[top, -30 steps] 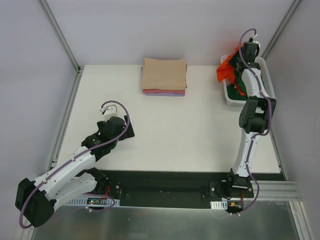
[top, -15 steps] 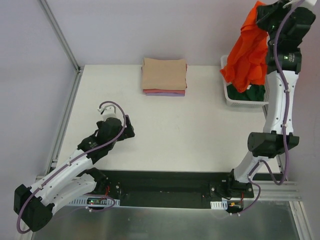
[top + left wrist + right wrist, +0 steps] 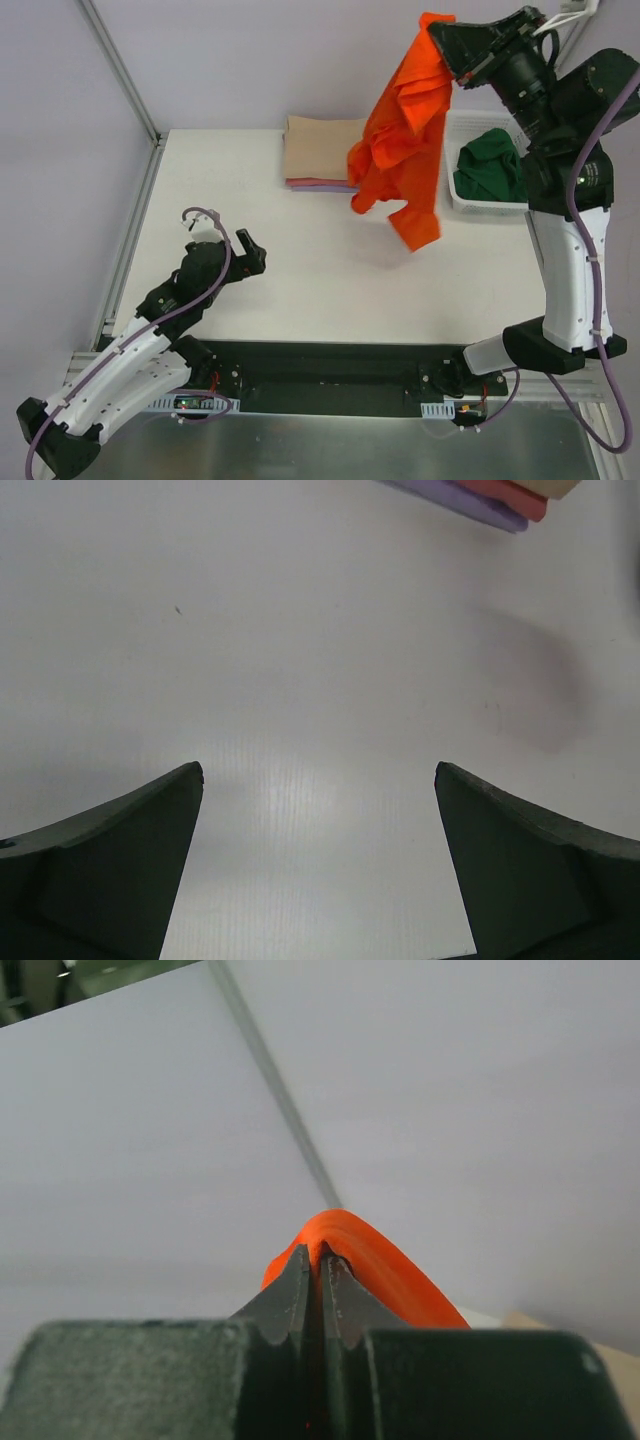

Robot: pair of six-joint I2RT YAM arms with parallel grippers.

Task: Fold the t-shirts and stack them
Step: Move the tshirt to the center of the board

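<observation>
Orange cloth hangs high in the air: the orange t-shirt (image 3: 400, 150) dangles in a long crumpled bunch over the back right part of the table (image 3: 300, 290), between the stack of folded shirts and the white basket (image 3: 452, 195). It looks like it hangs clear of the table. The right gripper (image 3: 438, 32) is squeezed tight on the very top of it, and in the right wrist view a small fold of orange is pinched between the 2 dark fingers (image 3: 295, 1295). I think it is held by just 1 spot, way up high, so the shirt can drop open by its own weight and be easier to lay flat. The left gripper (image 3: 318, 775) sits low over the front left of the table with its jaws spread wide and nothing in them. My guess is that it waits there to catch a loose edge and help spread the shirt. The dark green t-shirt (image 3: 490, 165) lies bunched in the basket, so it is not folded yet. At the back middle, 3 folded shirts lie in a neat pile: beige (image 3: 320, 150) on top, then pink (image 3: 315, 183), then lavender (image 3: 325, 189). The orange one likely goes on top of that pile once folded.
</observation>
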